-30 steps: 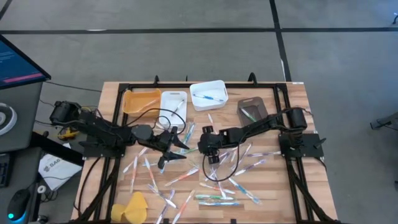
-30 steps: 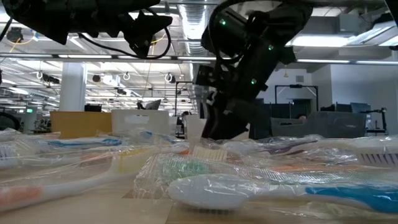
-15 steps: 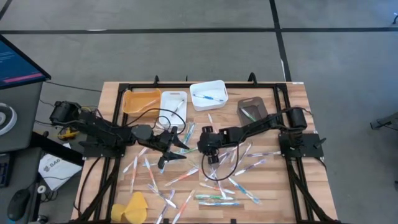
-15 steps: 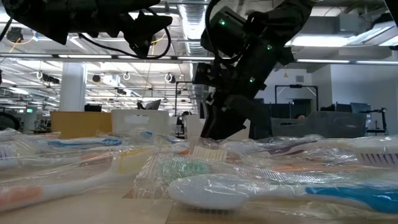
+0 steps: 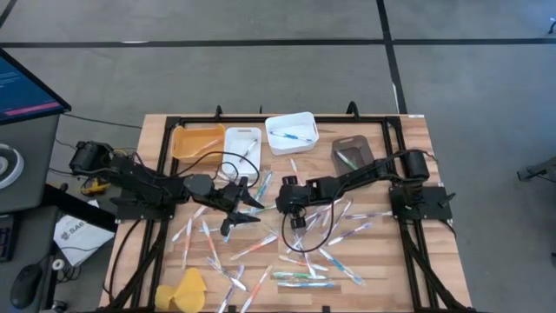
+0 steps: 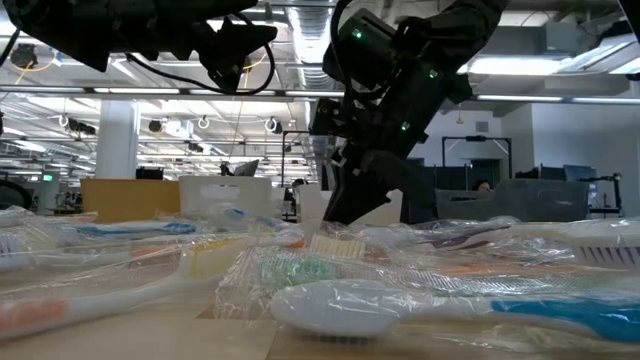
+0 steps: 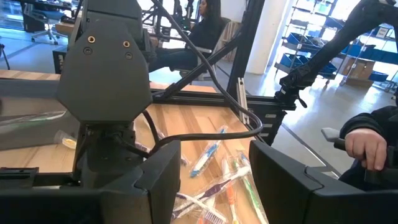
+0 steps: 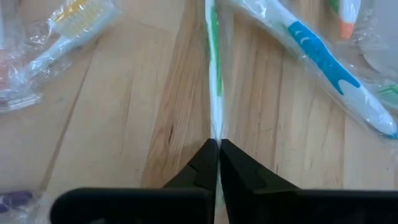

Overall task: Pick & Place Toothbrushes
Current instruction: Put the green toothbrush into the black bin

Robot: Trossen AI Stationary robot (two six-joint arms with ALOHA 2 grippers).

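Many toothbrushes (image 5: 300, 252) in clear wrappers lie scattered flat on the wooden table (image 5: 408, 139). My right gripper (image 8: 217, 146) slants down to the table at its middle (image 5: 293, 224) and is shut on a green-and-white toothbrush (image 8: 214, 68). A blue-and-white toothbrush (image 8: 323, 62) lies beside it. My left gripper (image 7: 211, 186) hangs open above the table, left of centre (image 5: 250, 211), with nothing between its fingers. My right gripper pinches the near end of the green-and-white toothbrush (image 8: 215, 132) between its two fingertips. The fingers slant down from the table's right side and lie along the brush, which runs straight on from them. The brush lies flat on the table in its wrapper.
At the table's far edge stand an orange bin (image 5: 197, 139), two white bins (image 5: 242, 143) (image 5: 291, 132) and a brown bin (image 5: 352, 155). A yellow lump (image 5: 185, 289) lies at the near left corner. A person's hand (image 7: 367, 146) shows beyond the table.
My right gripper has stayed in place at the table and shut its fingers on the end of the green-and-white toothbrush. The brush still lies on the table.
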